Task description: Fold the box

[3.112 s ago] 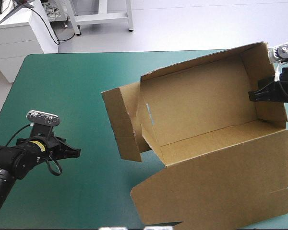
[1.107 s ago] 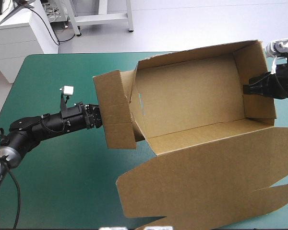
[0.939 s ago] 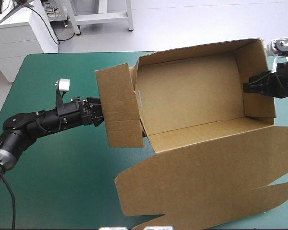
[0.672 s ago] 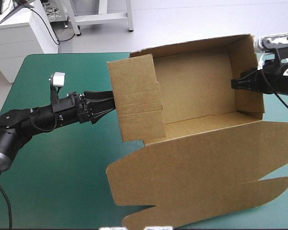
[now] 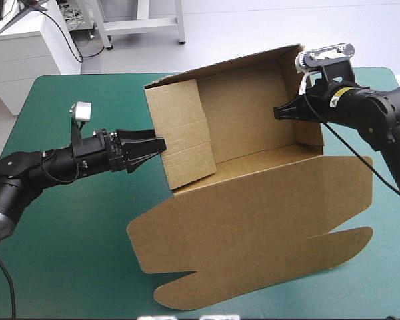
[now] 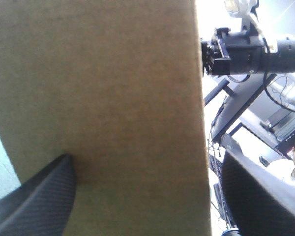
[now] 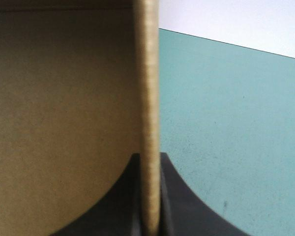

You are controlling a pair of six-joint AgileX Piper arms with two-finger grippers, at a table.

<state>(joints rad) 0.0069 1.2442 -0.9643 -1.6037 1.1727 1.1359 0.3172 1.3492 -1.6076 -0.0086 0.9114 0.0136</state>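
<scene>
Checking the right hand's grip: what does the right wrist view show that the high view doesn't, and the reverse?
Right wrist view only: the box wall's edge pinched in the shut right hand. High view only: the whole box, lid spread out in front, and the open left hand at its end flap. Both: brown board and the teal-green cover.

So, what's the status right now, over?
Left jaws open at the box, against its left flap. Right jaws shut on its right wall. Lid spread open, nothing blocking.
</scene>
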